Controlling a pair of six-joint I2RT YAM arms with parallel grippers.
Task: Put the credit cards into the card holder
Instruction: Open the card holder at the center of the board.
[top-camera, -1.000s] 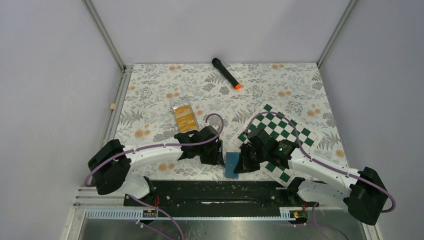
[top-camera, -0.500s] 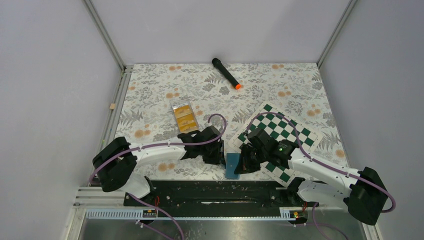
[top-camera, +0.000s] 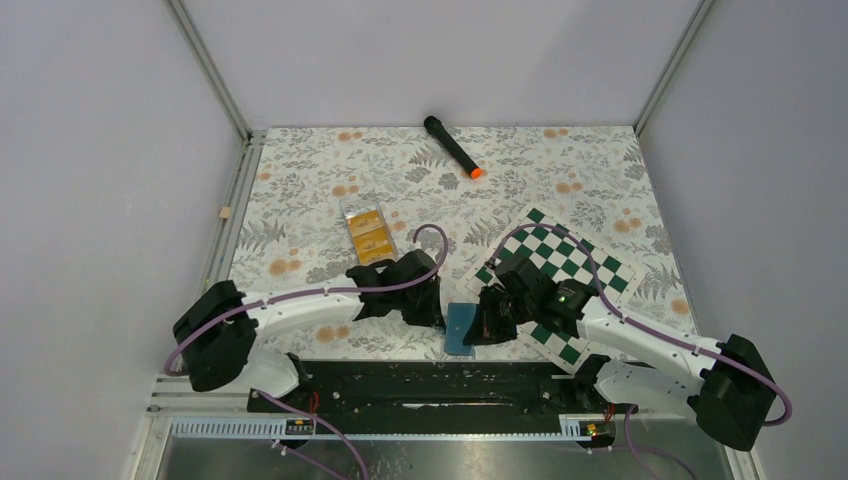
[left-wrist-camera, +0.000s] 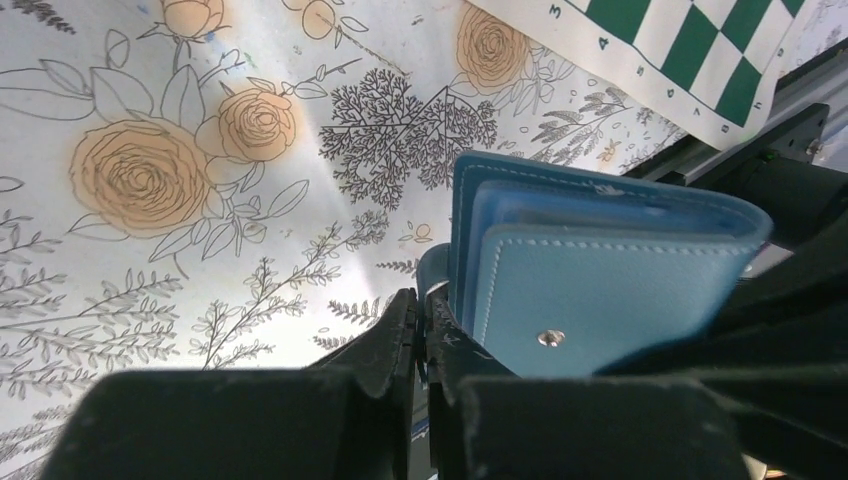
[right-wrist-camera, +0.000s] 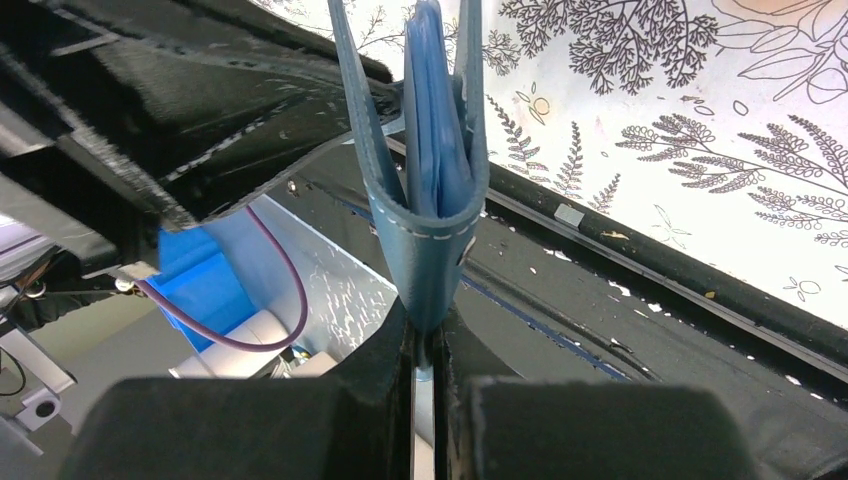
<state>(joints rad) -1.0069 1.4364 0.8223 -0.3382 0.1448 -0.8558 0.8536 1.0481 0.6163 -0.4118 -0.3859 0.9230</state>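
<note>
Hanging between the two pincers at the near edge of the tabletop (top-camera: 320, 170), the blue card holder (top-camera: 460, 330) is spread into a narrow V, with its inner pockets showing between the two outer flaps. Whether its lower edge touches the flowered surface cannot be told.

The right pincer (right-wrist-camera: 425, 335) is pinched almost shut on the stitched fold of the card holder, its fingers nearly meeting around the thin material. The left pincer (left-wrist-camera: 420, 312) is likewise closed to a slit. Its fingertips nip a rounded edge of the card holder beside the flap that carries the snap (left-wrist-camera: 545, 338).

Just behind the card holder, towards the arm bases, runs the black rail (top-camera: 430, 385), so little room lies on that side. Towards the far wall the flowered surface is open.

The chessboard (top-camera: 575, 275) lies just to the right of the right pincer, with its near part under that arm. The credit cards (top-camera: 368, 238), orange-yellow, lie in a clear tray (top-camera: 355, 207) well apart from the card holder, beyond the left arm. A black microphone (top-camera: 450, 145) with an orange tip lies near the far edge.
</note>
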